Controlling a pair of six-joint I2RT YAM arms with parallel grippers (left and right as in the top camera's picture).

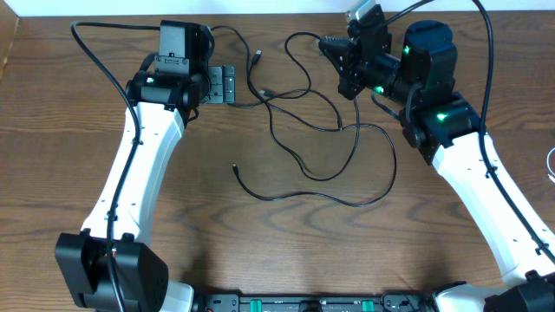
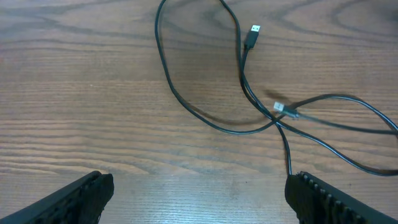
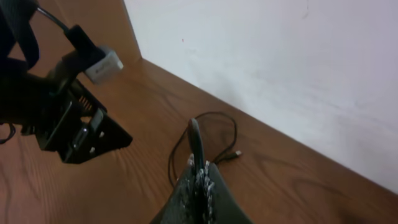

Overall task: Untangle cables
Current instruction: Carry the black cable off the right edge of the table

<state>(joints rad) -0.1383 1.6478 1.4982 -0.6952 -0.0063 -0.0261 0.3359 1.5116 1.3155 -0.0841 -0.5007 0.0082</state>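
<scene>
1. Your right claw (image 3: 198, 179), up at the far side of the table (image 1: 408, 260), is pressed fully shut. A black cable (image 3: 194, 134) rises from between its tips and looks pinched there, though the contact itself is partly hidden.
2. Your left claw (image 2: 199, 182) stands wide open and grips nothing. It hangs well above the wood, just left of the tangle.
3. The cables (image 1: 270, 102) lie in loose loops across the middle of the table, between the two arms. Several strands cross just ahead of the left claw, with a small plug (image 2: 283, 108) resting on the crossing. A second plug (image 2: 254, 30) lies free beyond it.
4. The step in hand appears to be the first separation. One strand is gripped on the right, and the loops are not yet parted.
5. The next move likely calls for your right claw to draw its cable away toward the far right. Your left claw can stay open where it is while the right claw does so.
6. Go slowly, because wire this thin can slip out of closed tips or drag the whole bundle along.
</scene>
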